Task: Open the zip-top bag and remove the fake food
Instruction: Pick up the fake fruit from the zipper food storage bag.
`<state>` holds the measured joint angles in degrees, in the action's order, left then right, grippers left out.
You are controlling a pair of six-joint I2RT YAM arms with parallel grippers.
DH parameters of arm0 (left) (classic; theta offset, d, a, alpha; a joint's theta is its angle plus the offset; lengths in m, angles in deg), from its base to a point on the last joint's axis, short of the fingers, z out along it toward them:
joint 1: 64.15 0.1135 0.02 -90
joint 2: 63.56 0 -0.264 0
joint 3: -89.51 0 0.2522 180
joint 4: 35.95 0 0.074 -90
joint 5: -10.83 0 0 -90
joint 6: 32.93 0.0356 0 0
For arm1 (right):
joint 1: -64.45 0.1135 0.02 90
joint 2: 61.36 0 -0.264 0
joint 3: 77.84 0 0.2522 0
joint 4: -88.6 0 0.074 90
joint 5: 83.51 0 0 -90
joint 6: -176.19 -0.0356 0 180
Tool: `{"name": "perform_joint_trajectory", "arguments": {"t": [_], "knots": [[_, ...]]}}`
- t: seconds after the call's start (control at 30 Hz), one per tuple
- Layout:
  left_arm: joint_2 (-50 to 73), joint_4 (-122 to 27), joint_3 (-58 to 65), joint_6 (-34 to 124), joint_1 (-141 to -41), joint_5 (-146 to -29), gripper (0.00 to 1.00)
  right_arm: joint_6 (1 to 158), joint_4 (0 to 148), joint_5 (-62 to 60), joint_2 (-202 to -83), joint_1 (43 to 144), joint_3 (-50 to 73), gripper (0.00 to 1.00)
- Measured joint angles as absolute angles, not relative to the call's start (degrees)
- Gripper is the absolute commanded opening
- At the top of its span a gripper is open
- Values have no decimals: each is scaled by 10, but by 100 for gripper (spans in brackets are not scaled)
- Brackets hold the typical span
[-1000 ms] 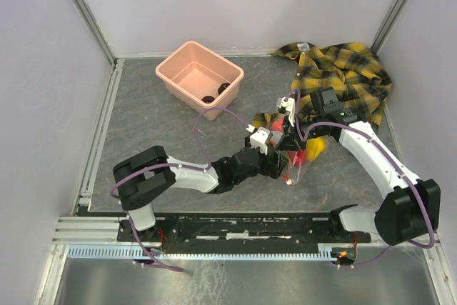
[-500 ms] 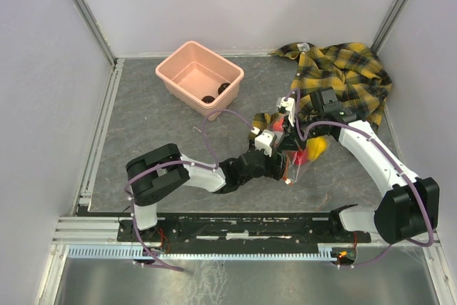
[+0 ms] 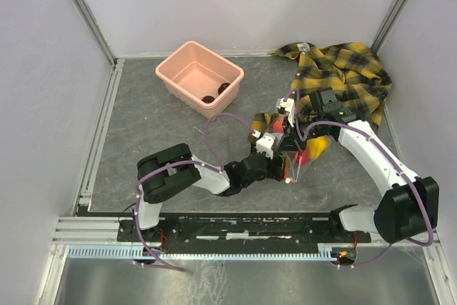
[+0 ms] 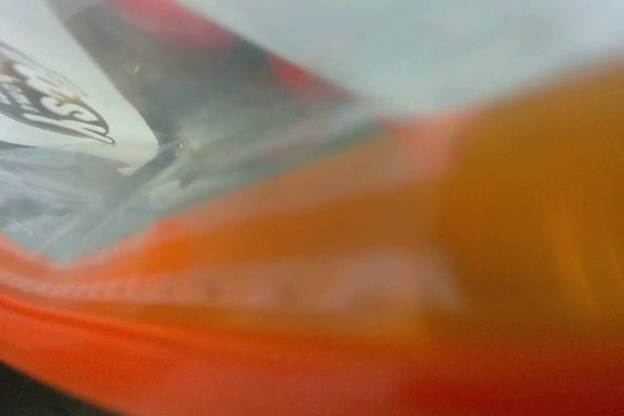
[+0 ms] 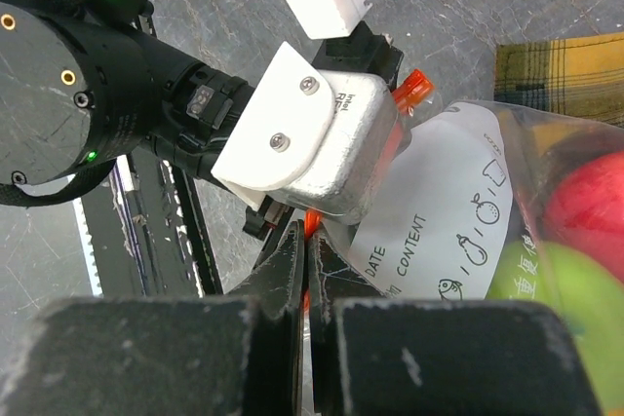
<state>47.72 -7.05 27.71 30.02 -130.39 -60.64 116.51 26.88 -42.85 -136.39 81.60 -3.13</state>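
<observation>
While the 3 o'clock bag [image 3: 305,152] is pinched by the right tool [image 5: 304,239], fruit [image 5: 585,204] is left inside; left tool [image 3: 283,155] grip can't be told tbh.

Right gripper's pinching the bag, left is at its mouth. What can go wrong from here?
1. The right gripper is shut on only a thin bit of the orange zip strip; a pull could slip it free.
2. The left wrist view is all blurred zip-top bag, so the left gripper works blind.
3. The fake food lies inside; it may roll off once opened.
</observation>
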Motion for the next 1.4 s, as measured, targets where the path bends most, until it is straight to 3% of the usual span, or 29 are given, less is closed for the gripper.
{"name": "perform_joint_trajectory", "arguments": {"t": [0.03, 0.17, 0.43, 1.03, 1.4], "knots": [[480, -67, 277, 300, -1306, -599, 84, 1165, 268, -429, -1364, 816, -31, 2], [486, -56, 277, 302, -1311, -582, 61, 1165, 265, -428, -1365, 816, -31, 2], [480, -46, 289, 321, -1311, -578, 45, 1165, 265, -428, -1364, 816, -31, 2], [206, -41, 491, 342, -1312, -678, 38, 1166, 265, -428, -1365, 816, -31, 2], [107, -79, 537, 340, -1312, -685, 38, 1172, 265, -428, -1368, 816, -31, 2]]}}
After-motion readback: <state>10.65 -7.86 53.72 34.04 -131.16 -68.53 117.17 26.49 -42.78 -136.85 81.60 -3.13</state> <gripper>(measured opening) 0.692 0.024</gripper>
